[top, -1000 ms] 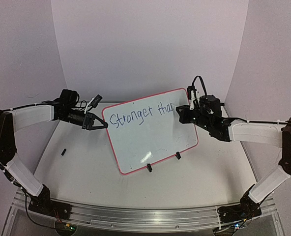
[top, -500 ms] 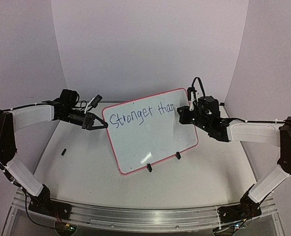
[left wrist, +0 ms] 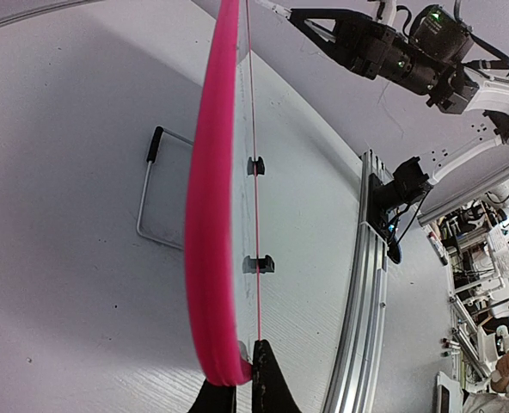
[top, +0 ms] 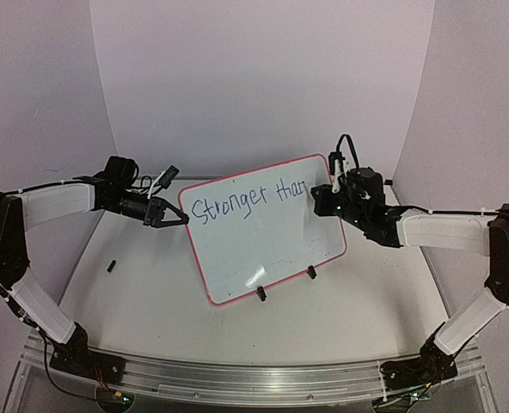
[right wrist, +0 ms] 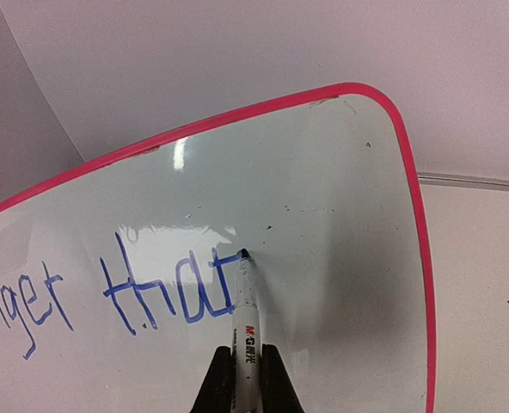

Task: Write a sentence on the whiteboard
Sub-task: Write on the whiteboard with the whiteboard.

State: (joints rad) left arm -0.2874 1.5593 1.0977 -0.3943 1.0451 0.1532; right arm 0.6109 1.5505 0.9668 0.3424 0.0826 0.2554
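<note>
Two grips matter: your left claw point(left wrist: 242, 387) pinches the rim of the whiteboard point(left wrist: 207, 215), and your right claw point(right wrist: 242, 372) is clamped on the marker point(right wrist: 244, 310). Press lightly, stroking the next letter of the sentence point(right wrist: 151, 292) evenly.

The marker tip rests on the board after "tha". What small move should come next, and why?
Probably drag the tip down for the right leg of the "n": the marker in the right gripper touches the whiteboard just after the blue lettering "tha".

The white table point(top: 151, 318) carries the whiteboard point(top: 263, 245), propped tilted on two black clip feet point(top: 260, 293) near its middle, a small black piece point(top: 112, 266) toward the left edge, and a metal rail point(top: 237, 379) along the near edge.
</note>
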